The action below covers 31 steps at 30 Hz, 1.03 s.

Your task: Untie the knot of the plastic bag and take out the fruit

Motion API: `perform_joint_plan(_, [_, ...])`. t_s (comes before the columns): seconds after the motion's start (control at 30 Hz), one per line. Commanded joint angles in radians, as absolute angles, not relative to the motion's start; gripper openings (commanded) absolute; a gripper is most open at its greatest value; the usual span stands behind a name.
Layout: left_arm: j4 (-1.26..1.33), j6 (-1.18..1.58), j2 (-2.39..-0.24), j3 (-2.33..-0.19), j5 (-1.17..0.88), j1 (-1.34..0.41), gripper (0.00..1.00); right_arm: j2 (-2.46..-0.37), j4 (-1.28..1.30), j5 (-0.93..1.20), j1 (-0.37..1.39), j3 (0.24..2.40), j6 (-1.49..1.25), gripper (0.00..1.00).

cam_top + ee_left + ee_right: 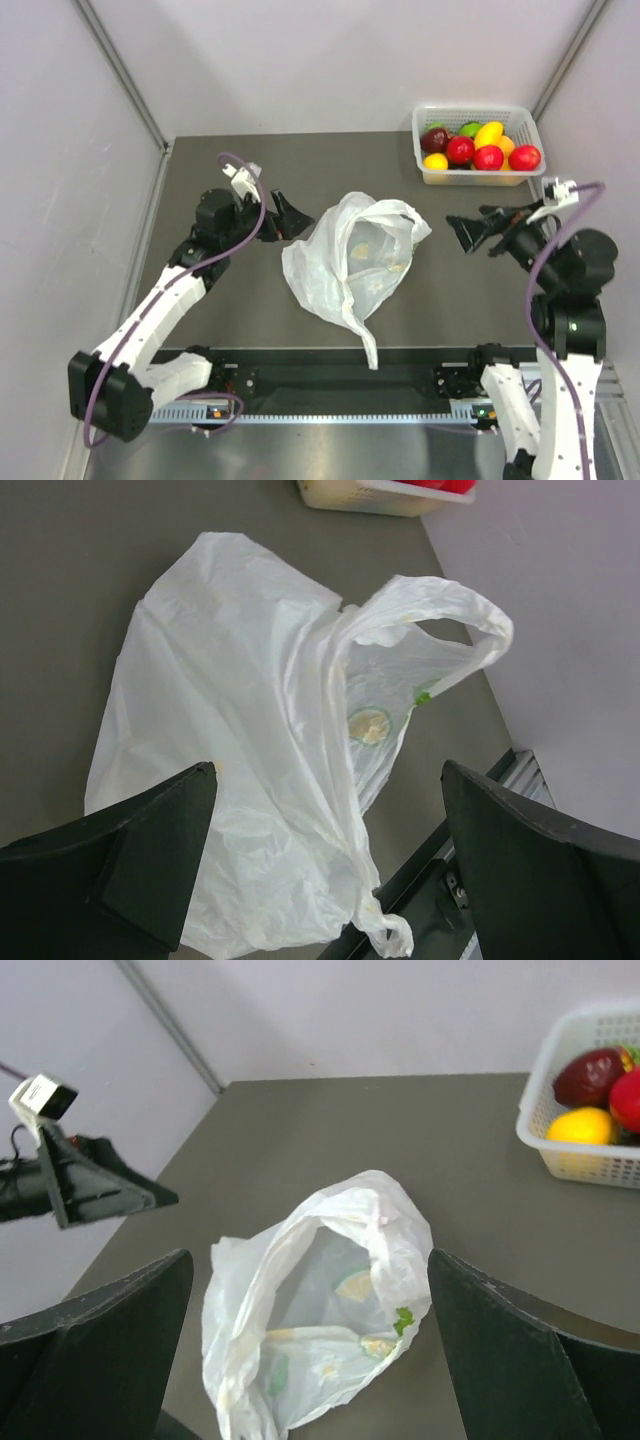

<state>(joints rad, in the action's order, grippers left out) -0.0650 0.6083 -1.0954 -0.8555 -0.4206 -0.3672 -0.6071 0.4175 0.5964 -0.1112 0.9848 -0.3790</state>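
The plastic bag (350,265) lies slack and open-mouthed in the middle of the table, with no knot in its handles and no fruit showing inside. It also shows in the left wrist view (260,750) and the right wrist view (320,1310). The fruit (480,148), red, yellow and orange pieces, lies in the white basket (520,118) at the back right. My left gripper (290,215) is open and empty just left of the bag. My right gripper (468,232) is open and empty to the right of the bag.
The basket also holds a dark red apple (434,138) and a green fruit (468,128); its corner shows in the right wrist view (585,1160). A black rail (340,375) runs along the table's near edge, where the bag's twisted tail hangs. Grey walls enclose the table.
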Motion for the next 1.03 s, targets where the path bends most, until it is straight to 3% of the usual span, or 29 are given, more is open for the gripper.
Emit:
perform_joint_plan(0.0, [-0.078,0.555,-0.984,-0.885,-0.483,-0.362,0.99,-0.508,0.477,0.695,-0.091,1.031,-0.35,1.0])
perform_joint_plan(0.43, [-0.224,0.46,-0.637,-0.919,-0.468,-0.362,0.99,-0.408,0.361,0.828,-0.044,0.91,-0.535,1.0])
perform_joint_plan(0.8, [-0.259,0.405,-0.592,-0.877,-0.5,-0.362,0.99,-0.408,0.241,0.956,-0.037,0.943,-0.543,1.0])
perform_joint_plan(1.0, [-0.241,0.397,-0.577,-0.864,-0.502,-0.362,0.99,-0.408,0.23,0.839,-0.037,0.939,-0.543,1.0])
